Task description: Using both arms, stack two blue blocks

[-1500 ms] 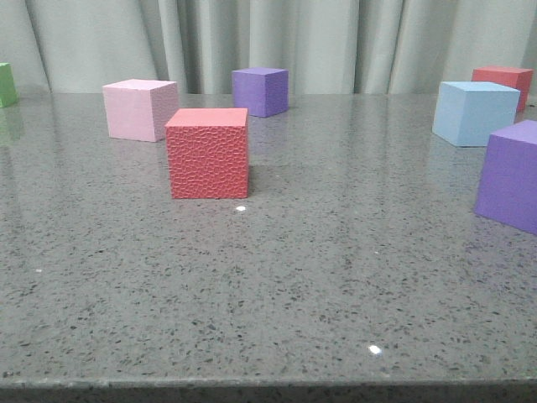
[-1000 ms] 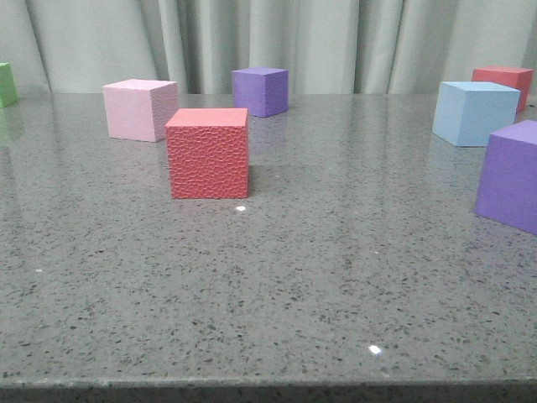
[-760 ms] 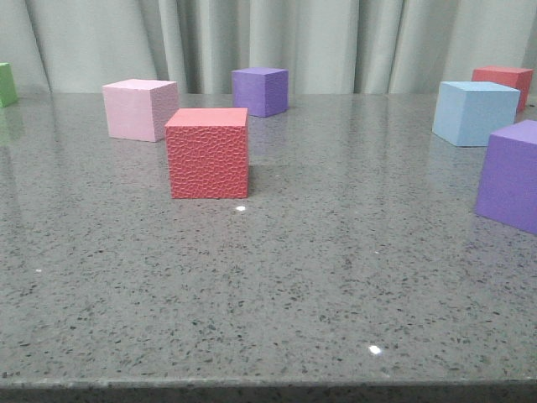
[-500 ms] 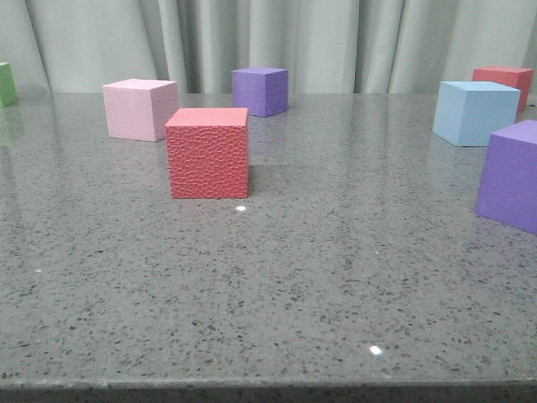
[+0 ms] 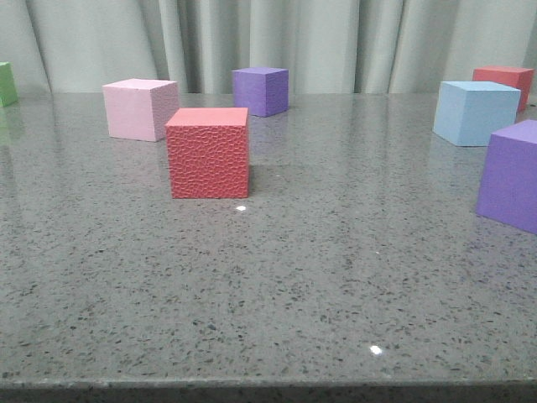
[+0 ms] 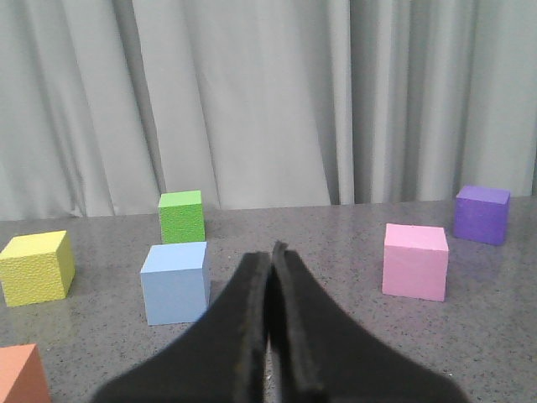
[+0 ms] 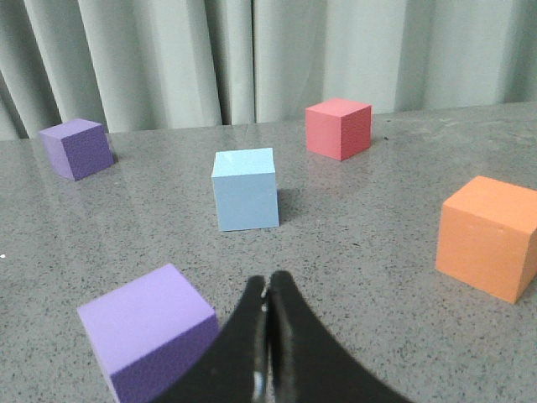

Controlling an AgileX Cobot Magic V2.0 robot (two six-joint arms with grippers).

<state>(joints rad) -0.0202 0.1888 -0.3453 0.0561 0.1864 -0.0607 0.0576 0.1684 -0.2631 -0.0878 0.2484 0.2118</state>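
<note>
One pale blue block (image 5: 476, 112) stands at the far right of the table; the right wrist view shows it (image 7: 245, 188) ahead of my right gripper (image 7: 268, 283), which is shut, empty and above the table. A second, slightly deeper blue block (image 6: 174, 281) shows only in the left wrist view, ahead of and to one side of my left gripper (image 6: 270, 252), which is shut and empty. That block is outside the front view. Neither gripper shows in the front view.
Front view: red textured cube (image 5: 207, 152), pink cube (image 5: 139, 108), purple cube (image 5: 260, 91), nearer purple cube (image 5: 511, 175) at the right edge, red cube (image 5: 503, 81), green cube (image 5: 7, 84). Left wrist: yellow cube (image 6: 36, 266), orange cube (image 6: 18, 376). Right wrist: orange cube (image 7: 489, 236). Curtain behind.
</note>
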